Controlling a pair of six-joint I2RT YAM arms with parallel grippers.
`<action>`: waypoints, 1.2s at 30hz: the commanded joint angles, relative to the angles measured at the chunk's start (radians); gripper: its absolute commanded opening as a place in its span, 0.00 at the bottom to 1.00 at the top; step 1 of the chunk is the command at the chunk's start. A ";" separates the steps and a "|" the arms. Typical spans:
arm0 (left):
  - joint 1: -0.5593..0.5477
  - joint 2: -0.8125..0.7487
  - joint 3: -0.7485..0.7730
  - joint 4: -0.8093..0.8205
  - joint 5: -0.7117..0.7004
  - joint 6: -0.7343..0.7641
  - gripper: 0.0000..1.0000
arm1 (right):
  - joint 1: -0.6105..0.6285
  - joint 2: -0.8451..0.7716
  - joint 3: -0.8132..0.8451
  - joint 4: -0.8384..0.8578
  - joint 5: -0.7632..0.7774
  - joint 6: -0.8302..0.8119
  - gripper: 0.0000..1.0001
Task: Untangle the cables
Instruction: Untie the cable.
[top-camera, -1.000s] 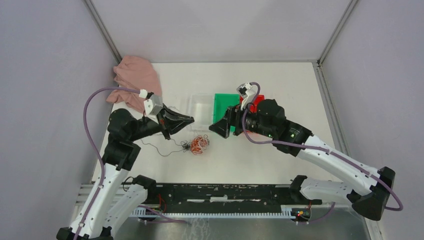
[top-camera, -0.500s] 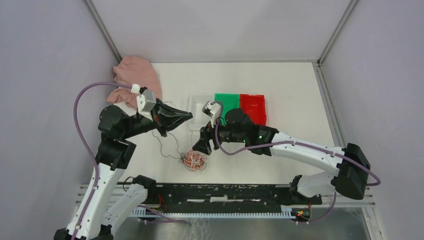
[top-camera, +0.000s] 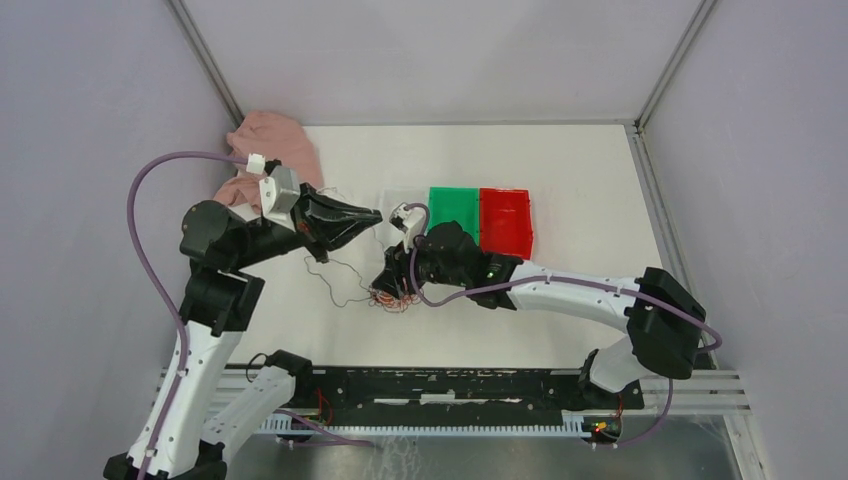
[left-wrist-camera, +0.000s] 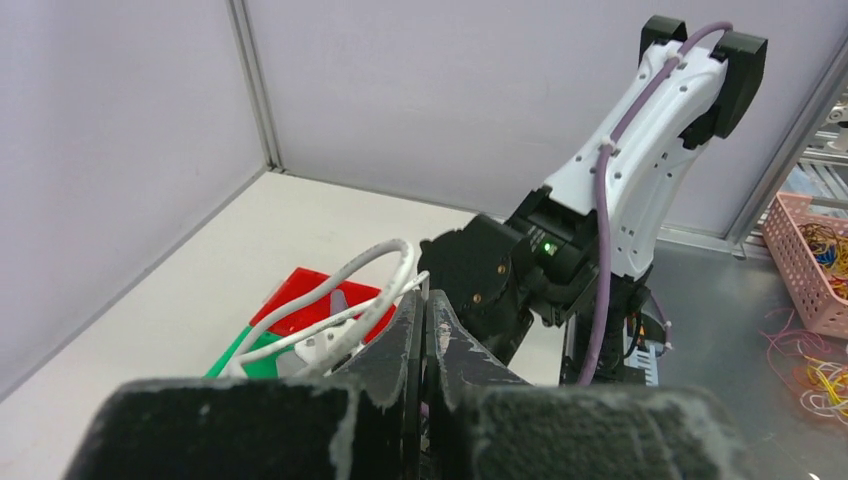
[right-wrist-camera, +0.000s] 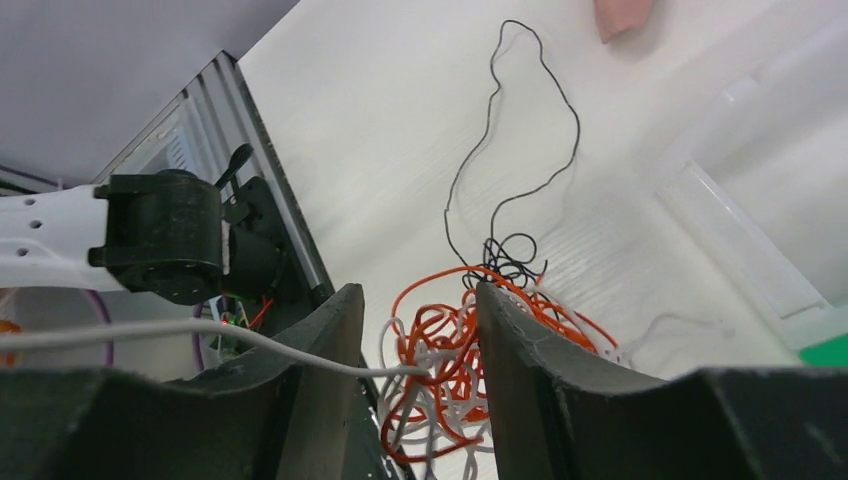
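Observation:
The cables are a small wad of orange, whitish and black loops on the white table, in front of the bins. In the right wrist view the cables lie between my right gripper's fingers. That right gripper is open, one finger on each side of the wad, and in the top view the right gripper is down over it. A black strand trails away across the table. A taut whitish strand rises from the wad. My left gripper hangs above, jaws pressed together.
A pink cloth lies in the far left corner. A clear bin, a green bin and a red bin sit side by side behind the wad. A metal rail borders the near edge. A pink basket stands beyond the table.
My right gripper swung left from the bins and came down over the wad, its jaws narrowing. My left gripper rose; the wad shifted.

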 joint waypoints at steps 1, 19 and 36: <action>-0.003 0.004 0.094 0.039 0.015 -0.031 0.03 | 0.007 0.013 -0.061 0.123 0.093 0.032 0.51; -0.003 0.089 0.395 0.122 -0.283 0.132 0.03 | 0.006 0.008 -0.400 0.294 0.293 0.107 0.59; -0.003 0.080 0.217 0.032 -0.363 0.209 0.03 | 0.006 -0.321 -0.412 0.055 0.330 0.088 0.80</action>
